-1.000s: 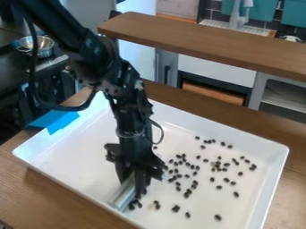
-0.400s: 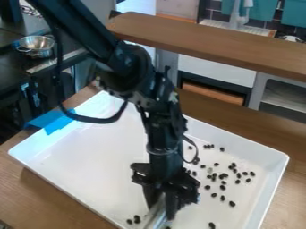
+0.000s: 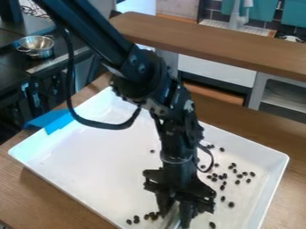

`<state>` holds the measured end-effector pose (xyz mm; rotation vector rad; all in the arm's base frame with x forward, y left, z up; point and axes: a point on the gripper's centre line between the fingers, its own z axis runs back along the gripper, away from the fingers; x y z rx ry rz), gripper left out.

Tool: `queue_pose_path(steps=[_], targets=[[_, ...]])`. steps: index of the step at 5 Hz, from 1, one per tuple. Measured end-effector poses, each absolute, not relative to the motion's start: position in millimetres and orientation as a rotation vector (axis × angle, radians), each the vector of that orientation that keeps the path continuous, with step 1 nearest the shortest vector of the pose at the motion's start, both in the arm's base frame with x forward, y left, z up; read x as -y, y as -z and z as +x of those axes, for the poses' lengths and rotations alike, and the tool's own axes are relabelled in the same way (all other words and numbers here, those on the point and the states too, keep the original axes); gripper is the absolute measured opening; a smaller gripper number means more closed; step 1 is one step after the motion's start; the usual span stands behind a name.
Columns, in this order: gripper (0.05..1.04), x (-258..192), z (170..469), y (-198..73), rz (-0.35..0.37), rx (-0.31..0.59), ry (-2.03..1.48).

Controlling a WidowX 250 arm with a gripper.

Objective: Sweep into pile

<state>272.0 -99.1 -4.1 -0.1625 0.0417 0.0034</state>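
The jaws are clamped on a metal strip [image 3: 172, 218], which slants down to the floor of the white tray [image 3: 99, 156] close to its near wall. The largest risk is to the tray itself: if the strip presses too hard or catches that wall, the tray could slide on the wooden tabletop [image 3: 48, 199] or tip at one side. Next, the strip could twist in the jaws, since they pinch it only near its upper part, and its lower edge would then lift and ride over what it should push. The small risk is with the dark beans [image 3: 231, 204], loosely spread over the right half of the tray: being round and light, they may roll off around the strip's ends, and a fast stroke would scatter them. A few beans [image 3: 136, 219] lie just left of the strip and one bean [image 3: 151, 151] sits well apart further back, so a single pass would probably miss some. The black arm [image 3: 177, 145] comes in from the upper left, bends at its elbow over the tray's far part, and drops steeply from there, its wrist nearly upright and the jaws pointing down by the near wall, with a cable looping beside it.
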Motion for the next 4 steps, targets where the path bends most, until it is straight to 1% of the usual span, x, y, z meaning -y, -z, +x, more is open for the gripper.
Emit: queue_pose_path(steps=[1, 2, 3, 4], targets=[[0.381, 87.7, 280.2, -23.0, -0.204, -0.042, 0.005], [0.38, 52.3, 298.1, -60.5, -0.25, -0.045, 0.019], [0.38, 24.0, 310.3, -92.0, -0.304, -0.054, 0.081], [0.381, -10.7, 330.5, -89.8, -0.246, -0.053, 0.143]])
